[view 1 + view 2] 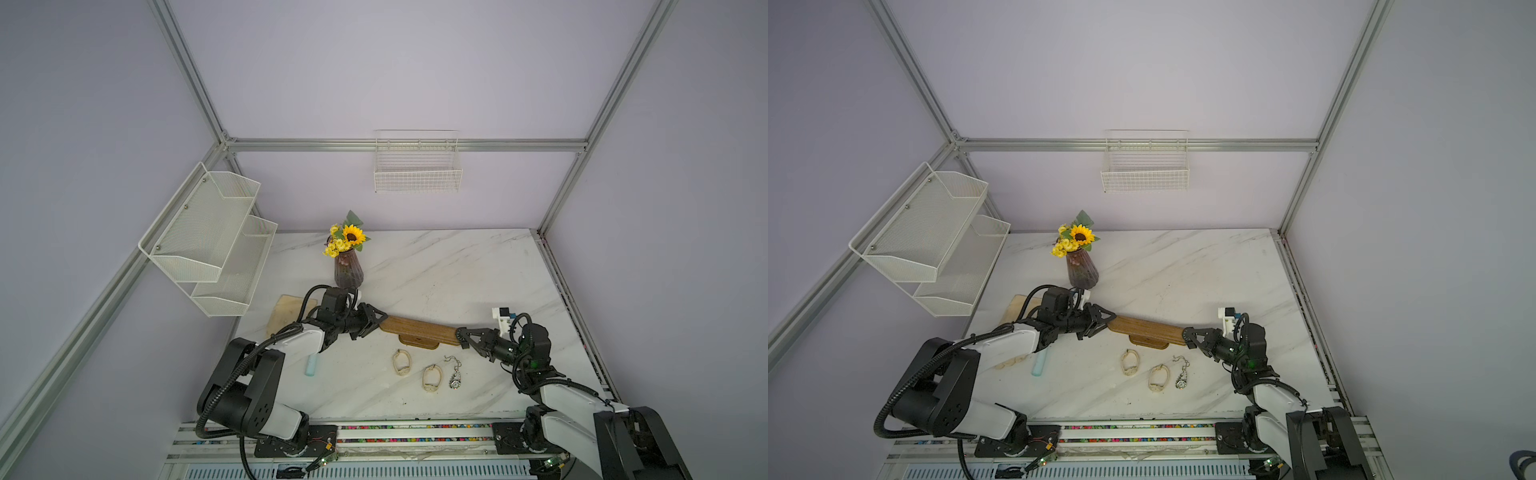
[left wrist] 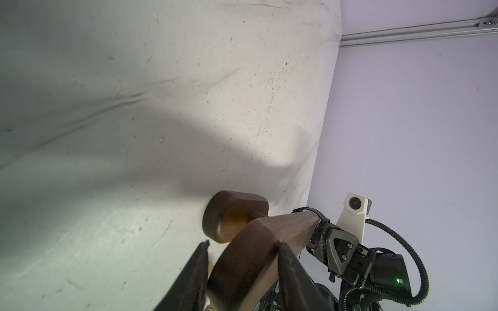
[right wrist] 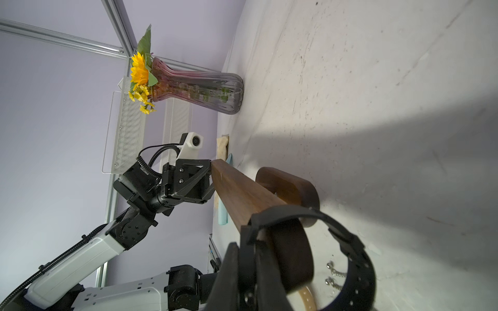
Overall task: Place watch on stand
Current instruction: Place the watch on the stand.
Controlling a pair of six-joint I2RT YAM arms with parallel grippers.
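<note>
Ringing stand [image 1: 419,328] end (black watch [image 3: 361,269] strap)

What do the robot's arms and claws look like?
The left arm and right arm are black with smooth white shells. Ribbed black cables loop along them. The left claw and right claw are black and pointy, made of triangle frames. A small white camera sits by each claw, and a green light glows on the right arm.
</note>
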